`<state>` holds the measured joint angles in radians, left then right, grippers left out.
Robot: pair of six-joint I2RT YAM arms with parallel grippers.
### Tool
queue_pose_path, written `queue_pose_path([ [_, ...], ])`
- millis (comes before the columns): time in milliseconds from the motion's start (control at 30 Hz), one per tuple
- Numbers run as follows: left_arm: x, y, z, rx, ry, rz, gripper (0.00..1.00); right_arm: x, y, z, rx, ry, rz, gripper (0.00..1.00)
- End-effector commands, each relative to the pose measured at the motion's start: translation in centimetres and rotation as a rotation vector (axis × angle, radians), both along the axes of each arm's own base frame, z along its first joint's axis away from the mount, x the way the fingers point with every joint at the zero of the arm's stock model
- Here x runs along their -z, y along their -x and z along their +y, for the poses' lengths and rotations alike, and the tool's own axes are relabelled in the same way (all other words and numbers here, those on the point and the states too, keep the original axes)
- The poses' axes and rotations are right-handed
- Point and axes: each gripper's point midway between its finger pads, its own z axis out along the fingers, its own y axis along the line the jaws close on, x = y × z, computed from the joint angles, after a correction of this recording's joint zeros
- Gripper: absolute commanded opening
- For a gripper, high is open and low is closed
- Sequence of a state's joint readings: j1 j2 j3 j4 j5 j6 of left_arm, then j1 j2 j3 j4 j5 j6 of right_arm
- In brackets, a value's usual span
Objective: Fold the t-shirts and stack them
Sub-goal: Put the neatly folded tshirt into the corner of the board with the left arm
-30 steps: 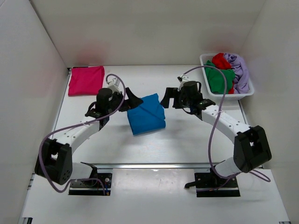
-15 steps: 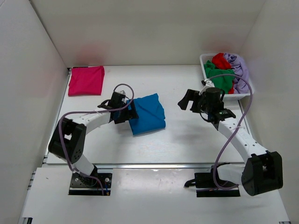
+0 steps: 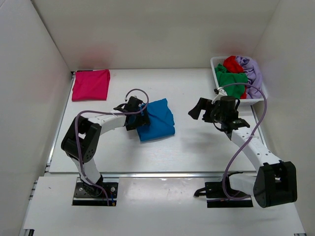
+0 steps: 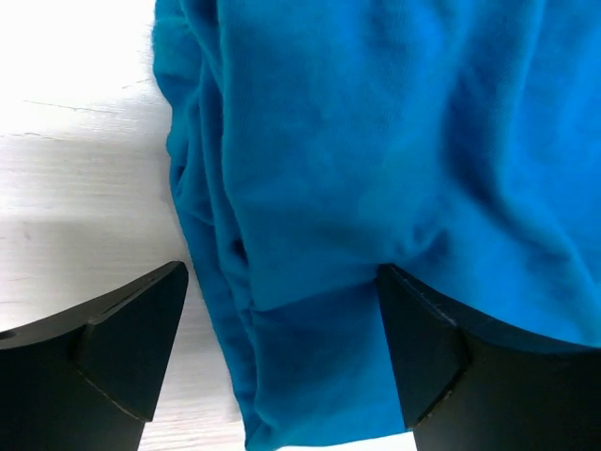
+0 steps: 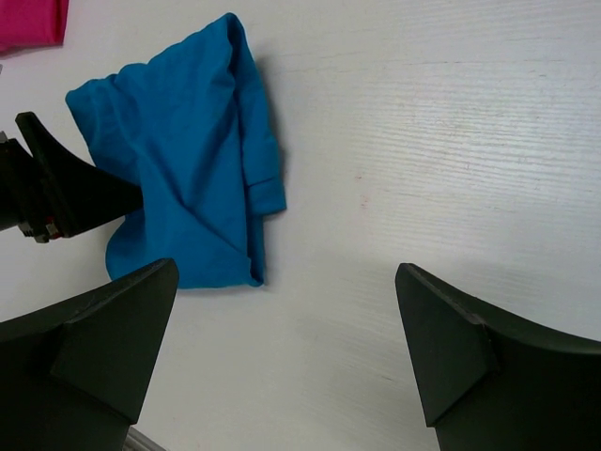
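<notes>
Since the folded bright blue soft-fabric t-shirt (image 3: 155,119), lying on the white worktop (image 3: 197,142), looks light and limp, the left pincer (image 4: 280,282), fingers apart astride its edge, should likely pinch every layer, while the right pincer (image 5: 286,272) hangs spread, empty.

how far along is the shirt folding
Done: the pink shirt lies folded at the far left corner. In hand: the blue shirt is roughly folded mid-table, the open left end effector straddling its edge; the right end effector hangs open. Left: green shirt, red shirt and lavender shirt heaped in the basket.
</notes>
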<state>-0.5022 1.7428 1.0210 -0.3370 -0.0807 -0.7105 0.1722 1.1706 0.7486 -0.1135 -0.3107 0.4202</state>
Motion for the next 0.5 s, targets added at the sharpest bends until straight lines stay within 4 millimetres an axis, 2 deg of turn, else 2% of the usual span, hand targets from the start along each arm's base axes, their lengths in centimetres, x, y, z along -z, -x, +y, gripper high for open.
queue_pose_path([
  [0,-0.1,-0.3,-0.7,-0.026,0.016,0.000,0.90,-2.1,-0.5,-0.1,-0.009,-0.034,-0.088,0.99],
  [67,0.7,0.0,-0.7,-0.037,0.006,0.022,0.84,-2.1,-0.5,-0.2,-0.012,-0.022,-0.096,1.00],
  [167,1.0,0.2,-1.3,-0.044,-0.007,0.006,0.75,-2.3,-0.6,-0.2,-0.011,-0.016,-0.105,0.99],
  [200,1.0,0.3,-1.6,-0.044,-0.004,0.001,0.66,-2.3,-0.6,-0.2,-0.015,-0.014,-0.110,0.99],
  [233,1.5,0.5,-1.7,-0.044,-0.009,0.015,0.51,-2.4,-0.5,-0.2,-0.017,-0.021,-0.112,0.99],
  [267,1.9,0.5,-2.0,-0.039,-0.009,0.017,0.20,-2.3,-0.5,-0.2,-0.017,-0.024,-0.108,0.99],
  [333,2.2,0.6,-2.1,-0.032,-0.018,0.023,0.00,-2.4,-0.3,0.0,-0.020,-0.032,-0.109,0.99],
  [433,1.4,0.2,-1.2,0.008,-0.064,0.019,0.00,-2.4,0.0,0.0,-0.032,-0.035,-0.106,0.99],
  [467,0.4,-0.6,-0.3,0.019,-0.097,-0.005,0.00,-2.7,0.1,0.0,-0.038,-0.036,-0.114,0.99],
])
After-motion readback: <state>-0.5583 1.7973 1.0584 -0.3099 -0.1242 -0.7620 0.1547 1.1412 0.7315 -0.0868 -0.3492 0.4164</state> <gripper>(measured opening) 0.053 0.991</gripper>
